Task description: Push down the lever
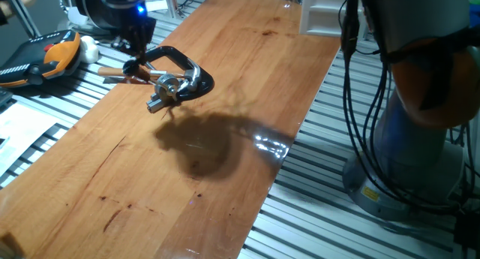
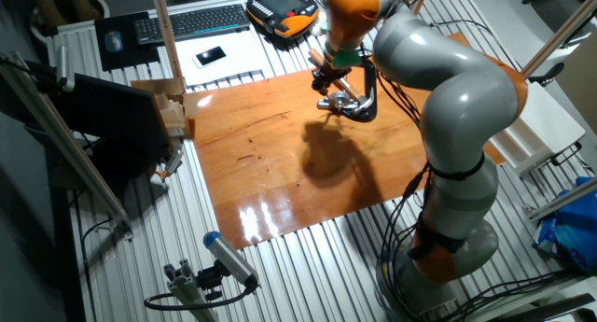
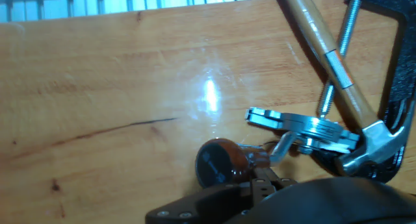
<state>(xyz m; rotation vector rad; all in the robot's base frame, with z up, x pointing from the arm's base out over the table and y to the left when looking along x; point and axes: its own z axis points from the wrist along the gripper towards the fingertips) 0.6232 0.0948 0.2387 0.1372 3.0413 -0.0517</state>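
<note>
In the hand view the lever shows as a short shiny rod (image 3: 281, 146) with a reddish-brown knob (image 3: 221, 163) at its tip. It is hinged on a chrome base (image 3: 305, 130) and sticks up, its knob well above the wooden table top (image 3: 130, 74). My gripper (image 3: 261, 188) is a dark mass at the bottom edge, fingers together, right behind and touching or almost touching the knob. In one fixed view the gripper (image 1: 136, 52) stands over the left end of the chrome base (image 1: 168, 86). In the other fixed view the gripper (image 2: 326, 79) is at the board's far edge.
A tan wooden tool handle (image 3: 318, 45) passes beside the base. A black C-shaped clamp (image 1: 184, 64) with its screw (image 3: 341, 49) lies by the base on the board. A white box (image 1: 324, 10) stands at the far end. An orange-black pendant (image 1: 45, 58) lies off the board's left side.
</note>
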